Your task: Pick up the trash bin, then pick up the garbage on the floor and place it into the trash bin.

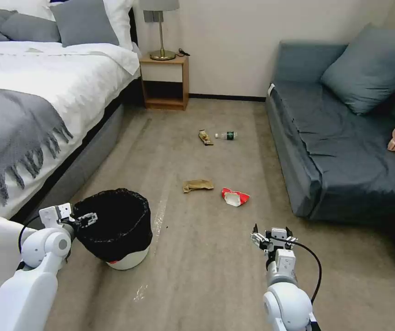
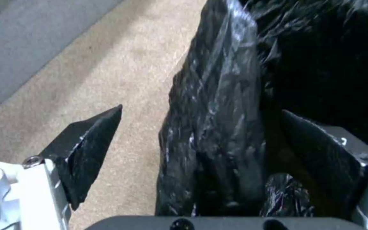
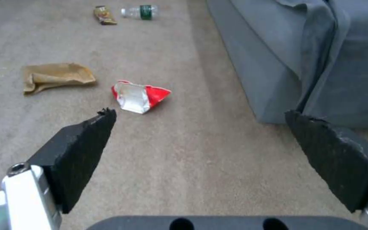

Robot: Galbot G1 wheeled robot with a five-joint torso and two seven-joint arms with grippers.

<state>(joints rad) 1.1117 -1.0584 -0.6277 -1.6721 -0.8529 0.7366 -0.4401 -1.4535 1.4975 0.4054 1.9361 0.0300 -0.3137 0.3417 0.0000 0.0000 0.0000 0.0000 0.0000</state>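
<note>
At the lower left of the head view, the left gripper (image 1: 83,219) has open fingers around the trash bin (image 1: 115,227) rim, and the slippery bag could slide out

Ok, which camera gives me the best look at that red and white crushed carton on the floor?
The right wrist view: the crushed carton lies close and unobstructed on the carpet beyond the open right gripper, beside the brown paper bag. The head view shows the carton smaller and farther off. The left wrist view looks at the trash bin instead.
</note>
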